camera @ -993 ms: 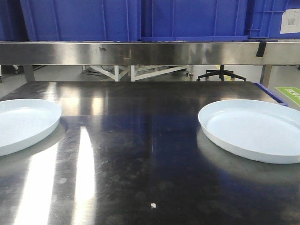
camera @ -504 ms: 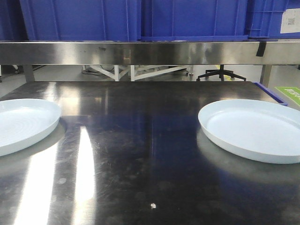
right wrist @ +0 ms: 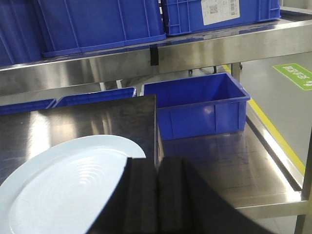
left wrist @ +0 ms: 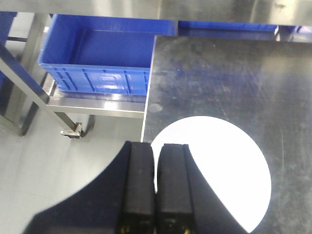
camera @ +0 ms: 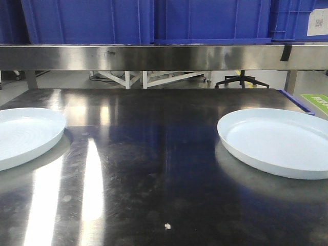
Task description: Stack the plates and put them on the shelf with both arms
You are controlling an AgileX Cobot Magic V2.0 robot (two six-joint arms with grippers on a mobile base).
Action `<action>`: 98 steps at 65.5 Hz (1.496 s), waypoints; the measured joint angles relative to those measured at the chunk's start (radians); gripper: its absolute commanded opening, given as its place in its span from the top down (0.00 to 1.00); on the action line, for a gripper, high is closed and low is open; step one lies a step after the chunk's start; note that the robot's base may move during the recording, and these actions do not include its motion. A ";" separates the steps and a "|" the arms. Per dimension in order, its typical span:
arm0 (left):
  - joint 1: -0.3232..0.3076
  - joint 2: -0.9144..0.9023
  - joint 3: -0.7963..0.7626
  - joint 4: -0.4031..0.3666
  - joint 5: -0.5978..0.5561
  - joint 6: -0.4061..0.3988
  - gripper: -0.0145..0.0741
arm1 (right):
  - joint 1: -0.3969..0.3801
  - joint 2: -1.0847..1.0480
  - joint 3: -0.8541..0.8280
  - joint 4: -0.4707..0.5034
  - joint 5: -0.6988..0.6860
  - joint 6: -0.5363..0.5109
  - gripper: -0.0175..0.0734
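A round, shallow, pale blue-white plate (camera: 25, 136) lies at the left edge of the frame, partly cut off. A second matching plate (camera: 279, 142) lies at the right. Both rest flat on the dark glossy tabletop (camera: 154, 174), well apart. Across the top runs a brushed stainless steel shelf rail (camera: 164, 57), with big blue plastic crates (camera: 92, 20) above it.

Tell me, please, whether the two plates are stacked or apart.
Apart: the left plate and the right plate lie flat on the tabletop, widely separated.
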 measured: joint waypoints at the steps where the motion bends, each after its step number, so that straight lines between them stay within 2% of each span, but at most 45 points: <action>1: -0.002 0.003 0.000 -0.001 0.000 0.000 0.74 | 0.000 0.000 0.000 0.000 0.000 0.000 0.75; 61: -0.002 0.030 0.000 -0.007 -0.077 0.002 0.74 | 0.000 0.000 0.000 0.000 0.000 0.000 0.75; 79: -0.002 0.031 0.000 -0.001 -0.079 0.002 0.74 | 0.000 0.000 0.000 -0.003 -0.100 0.002 0.75; 85: -0.002 0.031 0.000 0.001 -0.080 0.002 0.74 | 0.000 0.000 -0.034 -0.001 -0.047 0.028 0.75; 91: -0.002 0.031 0.000 0.001 -0.080 0.002 0.74 | 0.000 0.017 -0.134 0.016 0.078 0.067 0.75; 98: -0.002 0.031 0.000 0.001 -0.077 0.002 0.74 | 0.000 0.142 -0.285 0.023 0.216 0.079 0.75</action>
